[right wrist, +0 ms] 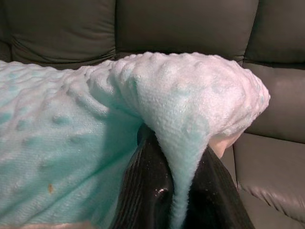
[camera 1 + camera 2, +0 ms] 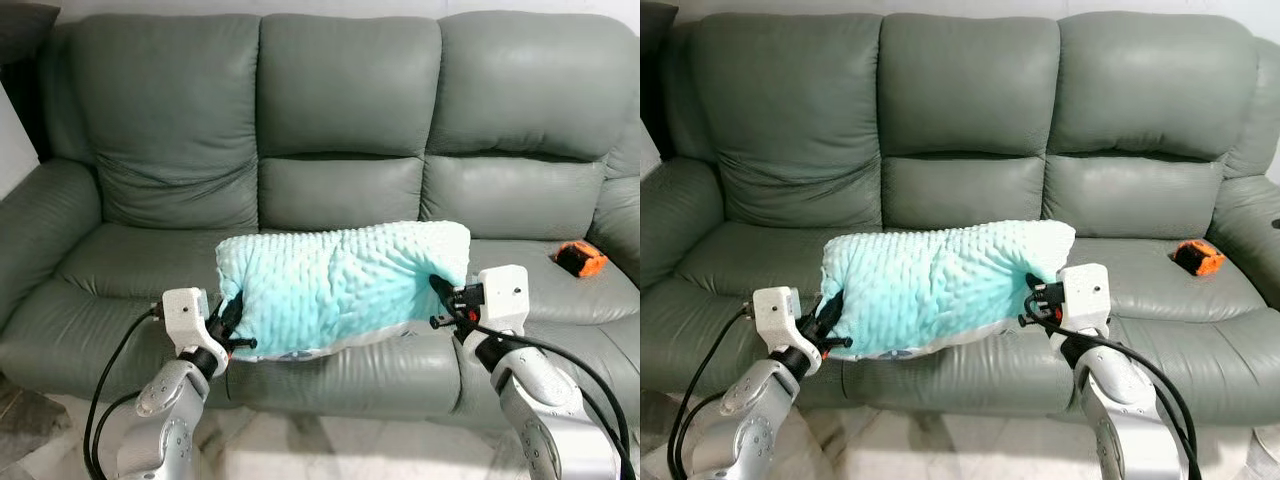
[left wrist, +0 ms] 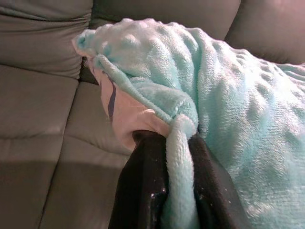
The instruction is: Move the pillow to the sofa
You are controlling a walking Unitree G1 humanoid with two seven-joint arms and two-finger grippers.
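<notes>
Pinching the turquoise pillow [image 2: 340,285] at both ends, left jaws [image 2: 232,322], right jaws [image 2: 440,297], over sofa [image 2: 340,110] seat

A home living room, judging by the furniture: a three-seat grey-green leather sofa [image 2: 340,170] with plump back cushions and rolled arms, set against a pale wall [image 2: 300,8]. Light tiled floor [image 2: 290,450] in front. A soft mint-green dotted pillow [image 2: 345,285] over the seat, a small orange and black object [image 2: 579,259] lying on the right cushion.

Small orange object [image 2: 579,259], right seat.
</notes>
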